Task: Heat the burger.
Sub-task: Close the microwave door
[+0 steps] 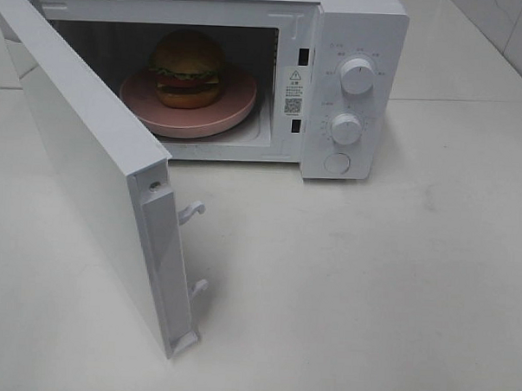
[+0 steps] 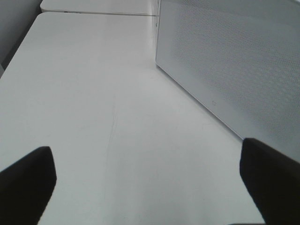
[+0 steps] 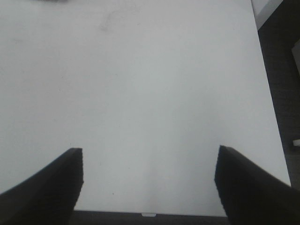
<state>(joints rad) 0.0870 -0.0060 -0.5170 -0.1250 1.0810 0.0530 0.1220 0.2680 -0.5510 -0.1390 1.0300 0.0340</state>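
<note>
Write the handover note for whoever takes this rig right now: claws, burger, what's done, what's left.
Left claw: open, empty, above the table.
Right claw: open, empty, above the table.
Burger: on the pink plate inside the microwave; door swung wide open.
Done: burger is in.
Left: shut the door, then probably set the knobs.
</note>
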